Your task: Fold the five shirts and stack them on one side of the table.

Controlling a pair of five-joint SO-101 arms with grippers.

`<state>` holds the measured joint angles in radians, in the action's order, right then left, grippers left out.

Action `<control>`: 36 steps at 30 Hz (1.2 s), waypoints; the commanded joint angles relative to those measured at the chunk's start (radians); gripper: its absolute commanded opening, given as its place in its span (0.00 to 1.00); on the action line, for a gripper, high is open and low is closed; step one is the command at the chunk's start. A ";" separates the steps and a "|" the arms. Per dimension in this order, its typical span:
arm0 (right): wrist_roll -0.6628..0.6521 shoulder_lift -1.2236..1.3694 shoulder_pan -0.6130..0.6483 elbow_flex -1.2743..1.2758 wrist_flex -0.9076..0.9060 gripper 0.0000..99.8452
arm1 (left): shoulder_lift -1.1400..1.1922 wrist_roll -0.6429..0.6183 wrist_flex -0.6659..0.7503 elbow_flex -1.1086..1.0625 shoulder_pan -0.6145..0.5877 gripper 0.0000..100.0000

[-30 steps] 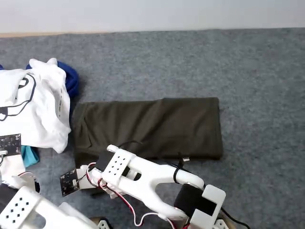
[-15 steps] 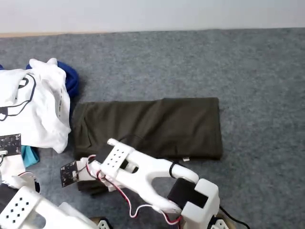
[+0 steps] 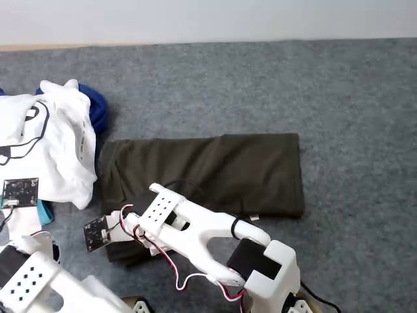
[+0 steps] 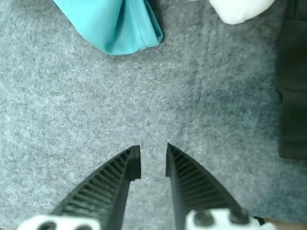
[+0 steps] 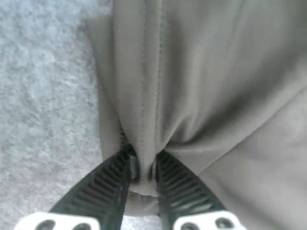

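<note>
Right hand point(image 5: 142, 165) clamped on near-left hem of dark shirt point(image 3: 215, 173) mid-tabletop point(image 3: 352, 98): best lift low, carry hem right, edges aligned; left hand point(image 4: 153, 160) apart, empty.

free: mat point(image 3: 358, 98) right | blocked: shirt pile point(image 3: 52, 143) left, dark shirt point(image 3: 228, 173) centre

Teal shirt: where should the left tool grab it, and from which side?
Likely the folded, hemmed corner of the teal shirt that pokes out onto the carpet. Come in from the bare carpet side, where the left tool hangs open. The rest seems tucked under the white shirt.
</note>
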<state>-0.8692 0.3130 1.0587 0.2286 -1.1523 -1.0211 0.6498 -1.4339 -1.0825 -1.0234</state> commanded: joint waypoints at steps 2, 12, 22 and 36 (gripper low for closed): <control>-0.011 0.001 -0.056 -0.103 -0.050 0.01 | -0.012 -0.005 0.009 0.013 0.006 0.10; -0.011 0.012 -0.168 -0.250 -0.048 0.01 | -0.012 -0.005 0.012 0.013 0.006 0.10; -0.005 0.012 -0.229 -0.255 0.047 0.01 | -0.011 -0.005 0.014 0.008 0.006 0.10; -0.005 0.082 -0.305 -0.450 -0.010 0.01 | -0.011 -0.005 0.014 0.007 0.006 0.10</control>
<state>-0.8692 0.3913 0.7733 -0.0951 -1.1185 -1.0211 0.6498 -1.4339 -1.0825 -1.0234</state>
